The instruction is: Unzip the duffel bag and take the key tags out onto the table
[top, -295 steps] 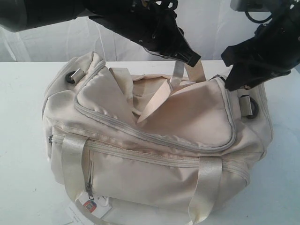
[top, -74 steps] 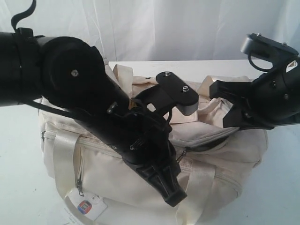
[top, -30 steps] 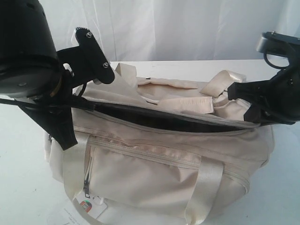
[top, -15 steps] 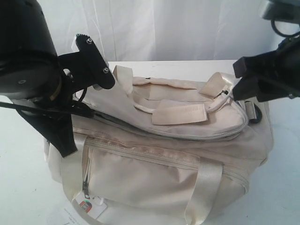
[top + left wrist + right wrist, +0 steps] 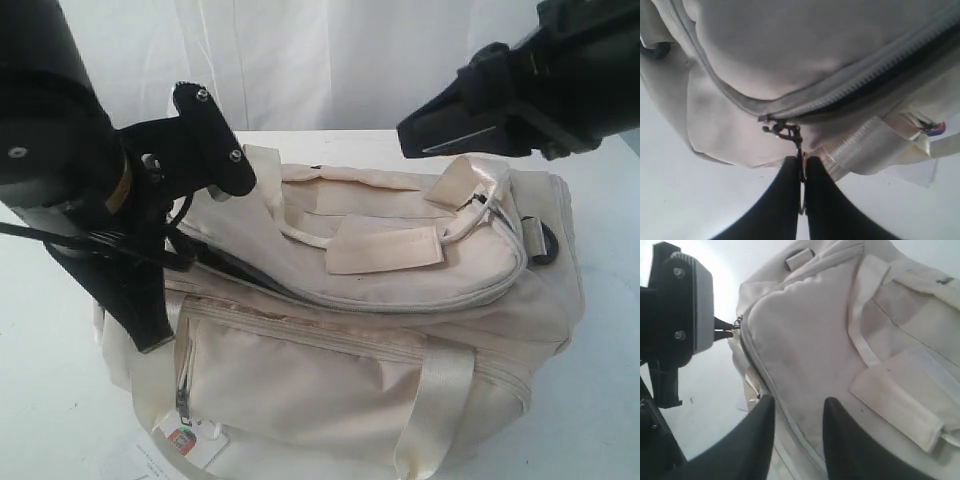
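One bag [image 5: 350,340] is parked on the tabletop [image 5: 40,400]. Its zip pull [image 5: 796,138] is pinched by the left hand [image 5: 800,170], and the right hand [image 5: 800,404] is held apart, empty.

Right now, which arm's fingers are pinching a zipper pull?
The left gripper: its fingers are shut on the zipper pull at the duffel bag's end, while the right gripper hangs open above the bag.

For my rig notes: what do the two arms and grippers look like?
Both arms are black. The left arm is thick and rounded, with a flat bracket, silver screws and thin black cables. The right arm looks angular. Left gripper and right gripper have smooth black tapered fingers.
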